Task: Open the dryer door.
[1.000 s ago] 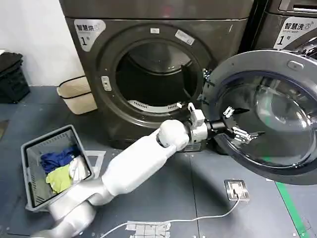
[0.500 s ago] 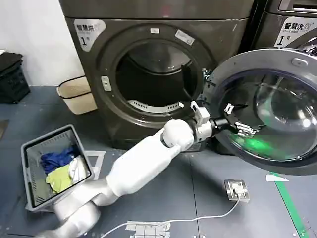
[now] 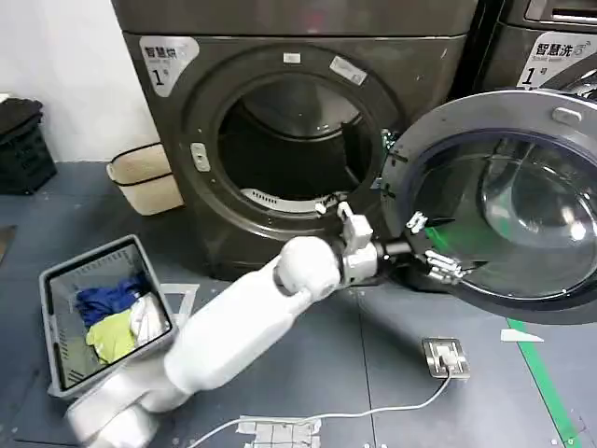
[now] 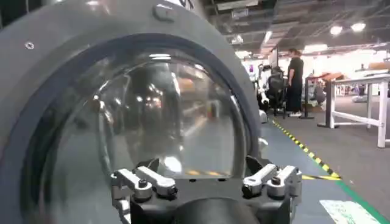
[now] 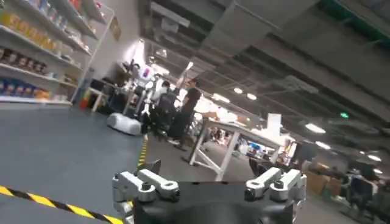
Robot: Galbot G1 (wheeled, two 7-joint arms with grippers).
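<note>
The dark grey dryer [image 3: 298,121] stands with its round drum opening [image 3: 289,140] exposed. Its door [image 3: 508,210] is swung wide to the right, with the inner glass bowl facing me. My left gripper [image 3: 431,245] reaches out on the white arm to the door's lower left rim, open, with nothing between its fingers. In the left wrist view the open left gripper [image 4: 204,165] points straight at the door's glass [image 4: 164,115]. My right gripper [image 5: 204,167] is open and faces the room, away from the dryer.
A grey laundry basket [image 3: 70,280] holding clothes sits on the floor at the left. A woven basket [image 3: 145,177] stands beside the dryer, and a black crate [image 3: 19,145] farther left. A floor socket with a cable [image 3: 445,357] lies under the door. A second machine [image 3: 550,42] is at the right.
My left arm has drawn back to the left, and its gripper has moved a little toward the door's lower left rim. The door has swung a little wider.
</note>
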